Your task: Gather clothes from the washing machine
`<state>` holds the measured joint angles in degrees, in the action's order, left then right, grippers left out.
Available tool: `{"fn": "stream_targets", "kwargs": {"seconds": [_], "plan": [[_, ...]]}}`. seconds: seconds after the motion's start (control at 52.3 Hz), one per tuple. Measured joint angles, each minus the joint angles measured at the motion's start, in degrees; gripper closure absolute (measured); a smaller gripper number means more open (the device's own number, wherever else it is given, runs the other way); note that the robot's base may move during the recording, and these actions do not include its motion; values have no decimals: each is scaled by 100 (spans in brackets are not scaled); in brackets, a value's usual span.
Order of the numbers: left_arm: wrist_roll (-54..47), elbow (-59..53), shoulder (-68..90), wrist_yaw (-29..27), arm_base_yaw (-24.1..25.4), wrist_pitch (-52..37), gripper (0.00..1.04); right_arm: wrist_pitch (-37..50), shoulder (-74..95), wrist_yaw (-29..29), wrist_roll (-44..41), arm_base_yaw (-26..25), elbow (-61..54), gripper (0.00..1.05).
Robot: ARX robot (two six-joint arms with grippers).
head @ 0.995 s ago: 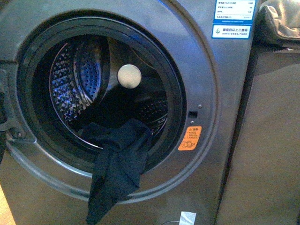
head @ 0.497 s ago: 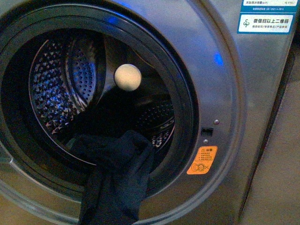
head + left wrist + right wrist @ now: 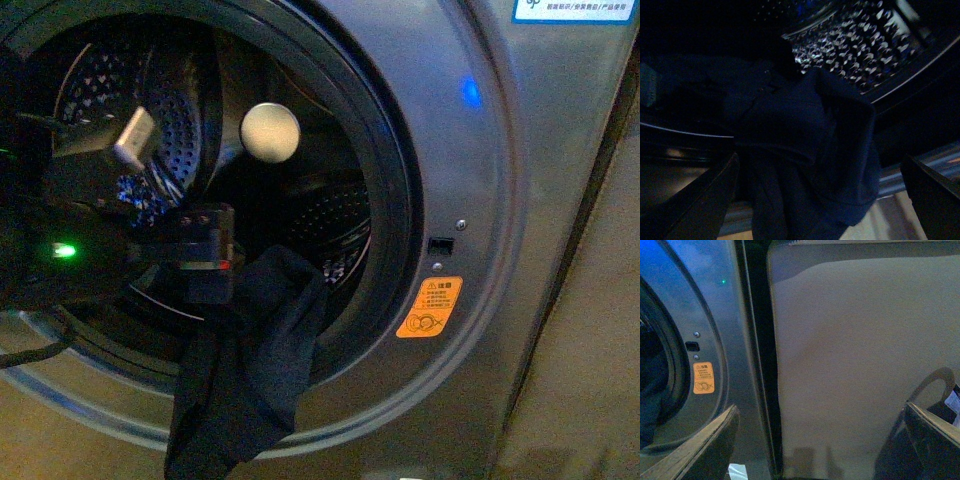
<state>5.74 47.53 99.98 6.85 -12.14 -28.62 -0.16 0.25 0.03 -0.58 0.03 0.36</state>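
At the far left of the front view, the left arm (image 3: 70,250) is hovering across the open porthole of the washer (image 3: 500,200). A green light is glowing on it, and its black tip is sitting just beside the top fold of the clothes (image 3: 255,370). Given the task, this is looking like the approach to a grasp.

In the left wrist view, the left fingers (image 3: 695,200) are standing wide apart and holding nothing. The dark cloth is lying between and beyond them, probably so the bunched fabric can fit in before they close.

The clothes are draping over the porthole's lower rim, partly inside the drum (image 3: 150,130) and partly hanging down the washer's front. The soft cloth is sagging under its own weight, so the bunch on the rim is likely the easiest part to pinch.

A pale ball (image 3: 270,132) is showing inside the drum, above the clothes and apart from them. I cannot tell whether it is loose or fixed. Further right, a blue light (image 3: 468,92) is glowing on the front panel, and an orange sticker (image 3: 428,307) is sitting below it.

The right arm is not showing in the front view. In its wrist view, the right fingers (image 3: 695,445) are also spread and empty. They are facing the washer's right edge and the beige panel (image 3: 855,365) beside it, well apart from the clothes and seemingly parked clear of the left arm's work.
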Motion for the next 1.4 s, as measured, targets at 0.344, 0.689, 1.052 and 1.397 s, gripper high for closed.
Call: {"fn": "stream_targets", "kwargs": {"seconds": [0.344,0.689,1.052,1.397], "plan": [[-105,1657,1497,-221,-111,516,7,0,0,-4,0,0,0,7],[678,2673,2159,374,-254,1095,7,0,0,-4,0,0,0,7],[-496,2929,2752,-905,-487,1207,7,0,0,-4,0,0,0,7],[-2122,2791,2828,-2109,-223,826,7,0,0,-4,0,0,0,7]]}}
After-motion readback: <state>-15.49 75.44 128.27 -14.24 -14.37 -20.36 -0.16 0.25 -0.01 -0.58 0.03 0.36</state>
